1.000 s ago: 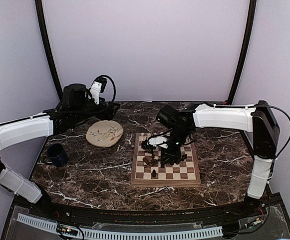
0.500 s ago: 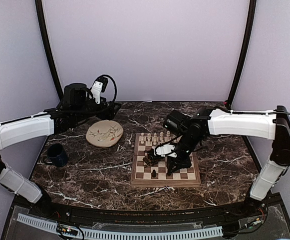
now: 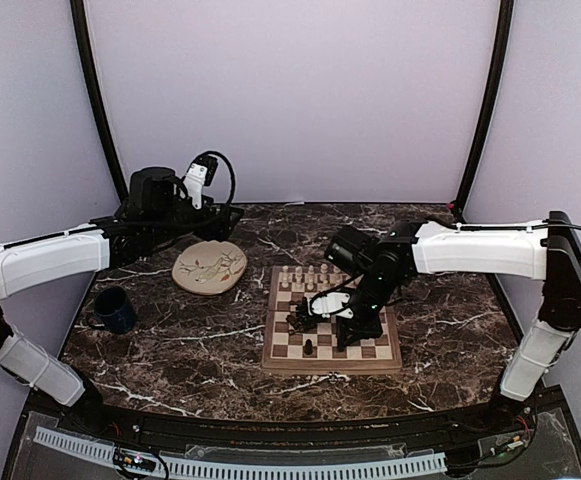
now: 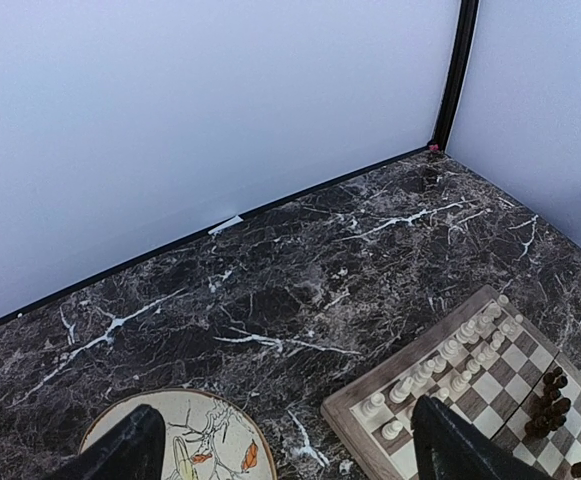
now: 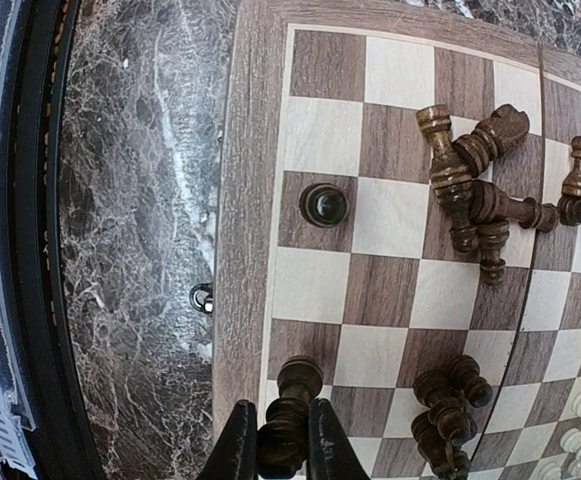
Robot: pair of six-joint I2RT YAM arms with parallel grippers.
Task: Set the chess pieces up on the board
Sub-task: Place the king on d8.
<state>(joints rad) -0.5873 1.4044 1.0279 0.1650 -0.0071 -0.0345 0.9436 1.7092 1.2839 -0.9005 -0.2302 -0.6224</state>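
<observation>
Right gripper (image 5: pixel 283 445) sits at the bottom edge of its wrist view, its two fingers (image 5: pixel 238 445) pressed together on a dark brown chess piece (image 5: pixel 288 405) above the lower left squares of the board (image 5: pixel 238 200); whether the piece touches the wood cannot be told. In the overhead view this gripper (image 3: pixel 345 325) is at the middle of the board (image 3: pixel 330 362), which lies right of centre on the marble table (image 3: pixel 190 350). One dark pawn (image 5: pixel 324 204) stands alone on a square just above centre in the wrist frame. A heap of toppled dark pieces (image 5: pixel 480 190) lies at the upper right, and a smaller dark cluster (image 5: pixel 445 400) at the lower right. Pale pieces (image 3: pixel 305 272) stand in rows along the board's upper edge in the overhead view. Left gripper (image 3: pixel 220 215) hangs at the upper left, above the cream plate (image 3: pixel 210 267), its fingers (image 4: pixel 120 455) spread wide apart with nothing between them. A blue mug (image 3: pixel 115 310) stands at the left of the frame.
</observation>
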